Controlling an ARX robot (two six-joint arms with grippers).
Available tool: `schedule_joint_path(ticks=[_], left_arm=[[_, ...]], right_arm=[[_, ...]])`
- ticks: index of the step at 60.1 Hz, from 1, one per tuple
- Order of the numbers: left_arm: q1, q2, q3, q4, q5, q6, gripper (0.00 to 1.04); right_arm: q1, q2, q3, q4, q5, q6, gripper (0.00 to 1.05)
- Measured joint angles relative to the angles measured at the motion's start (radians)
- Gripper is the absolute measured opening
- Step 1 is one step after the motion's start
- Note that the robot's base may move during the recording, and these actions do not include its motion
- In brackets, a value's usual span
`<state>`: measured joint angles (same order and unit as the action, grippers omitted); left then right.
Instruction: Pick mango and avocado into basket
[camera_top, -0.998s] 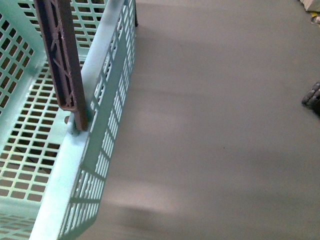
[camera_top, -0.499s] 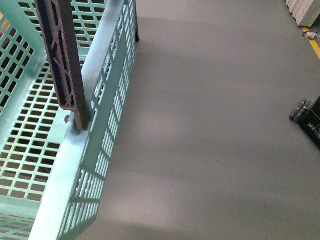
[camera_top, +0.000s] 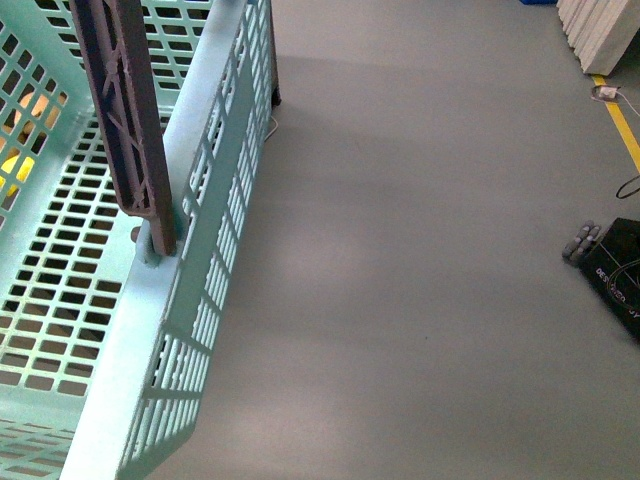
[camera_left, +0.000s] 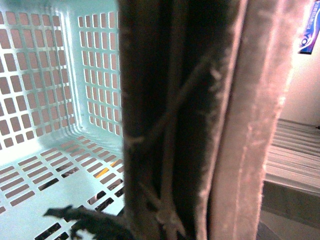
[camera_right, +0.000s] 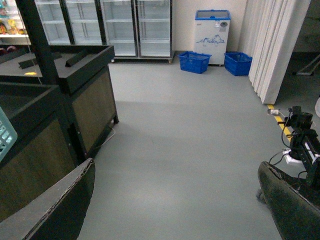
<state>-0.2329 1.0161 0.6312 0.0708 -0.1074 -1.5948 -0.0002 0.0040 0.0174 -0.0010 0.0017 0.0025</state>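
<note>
The light teal basket (camera_top: 190, 260) fills the left of the front view, hanging above the grey floor, its brown handle (camera_top: 125, 110) rising from the rim. In the left wrist view that handle (camera_left: 200, 125) covers most of the picture, with my left gripper shut on it and its fingers hidden. The basket's slotted floor (camera_left: 45, 170) shows no fruit. My right gripper (camera_right: 170, 210) is open over bare floor, nothing between its fingers (camera_right: 50, 205). The mango and the avocado are out of view. Orange-yellow patches (camera_top: 20, 130) show through the basket's slots; I cannot tell what they are.
A dark display stand (camera_right: 85, 85) stands close on one side, with glass-door fridges (camera_right: 135, 25) behind it. Blue crates (camera_right: 194, 61) and white panels (camera_right: 275, 45) lie farther off. A black wheeled device (camera_top: 610, 265) and a yellow floor line (camera_top: 622, 115) are at the right.
The floor scene has slid through the front view: the black device and yellow line have come further into the picture. The basket keeps its place in view, and orange-yellow patches now show through its slots.
</note>
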Motion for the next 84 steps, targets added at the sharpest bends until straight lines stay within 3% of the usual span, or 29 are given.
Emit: schedule_joint_path(ticks=[84], left_arm=[[-0.005, -0.001, 0.0, 0.0, 0.002, -0.001, 0.15]], right_arm=[[0.0, -0.001, 0.0, 0.0, 0.0, 0.0, 0.96]])
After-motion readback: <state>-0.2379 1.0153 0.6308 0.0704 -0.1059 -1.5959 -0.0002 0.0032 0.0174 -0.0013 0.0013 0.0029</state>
